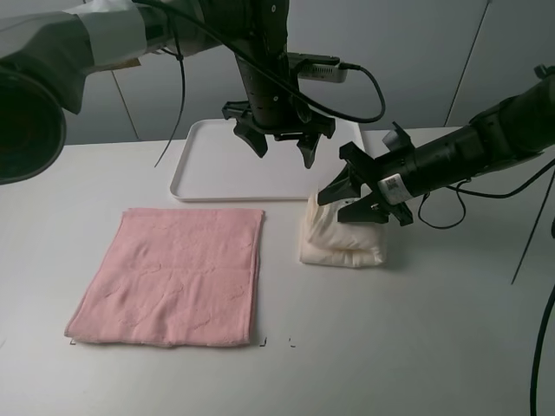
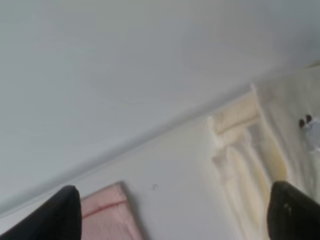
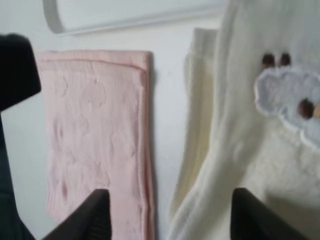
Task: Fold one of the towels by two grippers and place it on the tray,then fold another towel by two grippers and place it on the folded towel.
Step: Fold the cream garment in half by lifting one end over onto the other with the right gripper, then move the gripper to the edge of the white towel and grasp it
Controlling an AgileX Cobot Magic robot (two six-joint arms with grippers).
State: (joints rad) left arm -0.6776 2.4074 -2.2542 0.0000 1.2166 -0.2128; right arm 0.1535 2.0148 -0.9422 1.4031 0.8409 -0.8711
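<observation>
We are looking at a robotics lab: a white bench (image 1: 416, 347), grey wall panels (image 1: 416, 61), cables (image 1: 382, 97) trailing from taped arms (image 1: 113, 30).

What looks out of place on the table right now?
The cream towel sits as a lumpy, uneven bundle on the table beside the tray, one end peaked up under the right gripper, not a flat fold. The pink towel lies flat; nothing else stands out.

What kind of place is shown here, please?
Probably a robotics lab bench: a plain white table, grey wall panels, and a cabled left arm and right arm.
</observation>
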